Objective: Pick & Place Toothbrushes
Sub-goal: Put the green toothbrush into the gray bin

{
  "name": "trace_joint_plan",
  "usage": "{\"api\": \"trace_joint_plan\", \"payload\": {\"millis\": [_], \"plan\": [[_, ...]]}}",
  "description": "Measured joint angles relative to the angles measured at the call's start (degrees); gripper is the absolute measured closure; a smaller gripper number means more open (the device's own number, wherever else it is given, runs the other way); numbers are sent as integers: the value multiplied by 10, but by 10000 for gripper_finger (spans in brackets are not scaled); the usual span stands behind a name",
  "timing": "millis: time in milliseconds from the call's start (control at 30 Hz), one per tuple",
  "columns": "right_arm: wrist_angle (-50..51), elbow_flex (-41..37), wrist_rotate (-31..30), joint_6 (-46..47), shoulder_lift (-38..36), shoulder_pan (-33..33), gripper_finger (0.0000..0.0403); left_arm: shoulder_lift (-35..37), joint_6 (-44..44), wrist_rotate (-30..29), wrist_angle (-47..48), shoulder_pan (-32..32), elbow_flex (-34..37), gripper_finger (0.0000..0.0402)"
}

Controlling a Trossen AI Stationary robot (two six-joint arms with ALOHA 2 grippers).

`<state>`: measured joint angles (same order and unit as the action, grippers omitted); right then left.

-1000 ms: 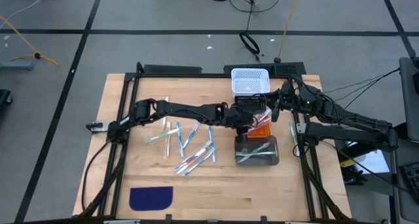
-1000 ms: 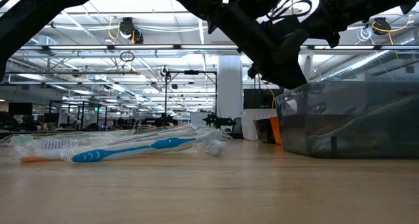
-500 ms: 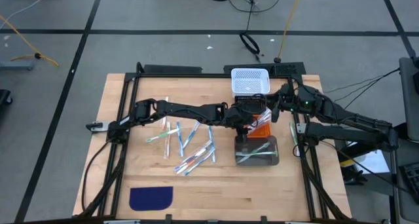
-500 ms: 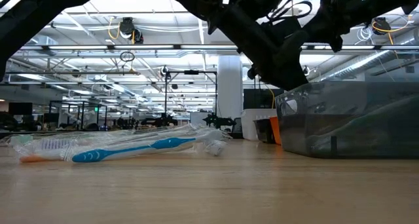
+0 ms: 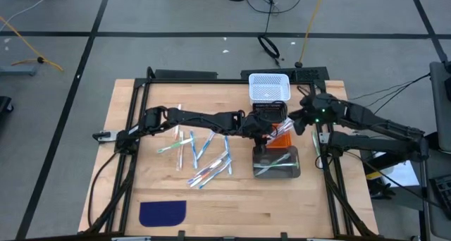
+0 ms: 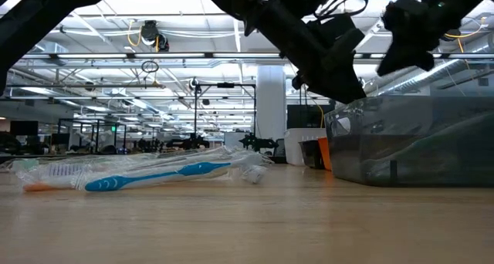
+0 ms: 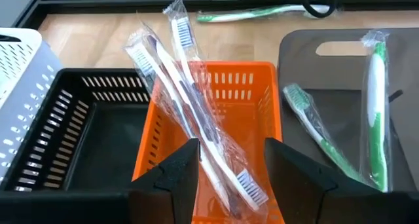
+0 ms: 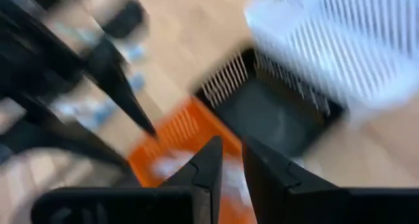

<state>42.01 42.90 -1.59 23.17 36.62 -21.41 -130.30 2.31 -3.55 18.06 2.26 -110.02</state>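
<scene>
While the table point(image 5: 141, 192) carries a loose scatter of toothbrushes point(image 5: 201, 156), the left gripper point(image 7: 226, 178) hovers spread over the orange bin point(image 7: 252, 86), where wrapped toothbrushes lie free between its fingers; the right gripper point(image 8: 230, 160), fingers narrowly parted and empty, hangs beside the bins

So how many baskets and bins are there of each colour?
White basket: 1
Black basket: 1
Orange basket: 1
Grey see-through bin: 1
Total: 4
</scene>
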Motion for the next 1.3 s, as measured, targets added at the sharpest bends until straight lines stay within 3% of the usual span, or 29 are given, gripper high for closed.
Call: {"api": "trace_joint_plan", "payload": {"millis": [200,400,933,1300], "plan": [[186,17,1,66,34,0,353,0,3,0,0,-1,0,231],[287,17,-1,113,75,0,353,0,4,0,-4,0,0,231],[277,-39,3,121,150,0,351,0,5,0,-3,0,0,231],[267,-39,-3,79,225,0,290,0,5,0,-3,0,0,231]]}}
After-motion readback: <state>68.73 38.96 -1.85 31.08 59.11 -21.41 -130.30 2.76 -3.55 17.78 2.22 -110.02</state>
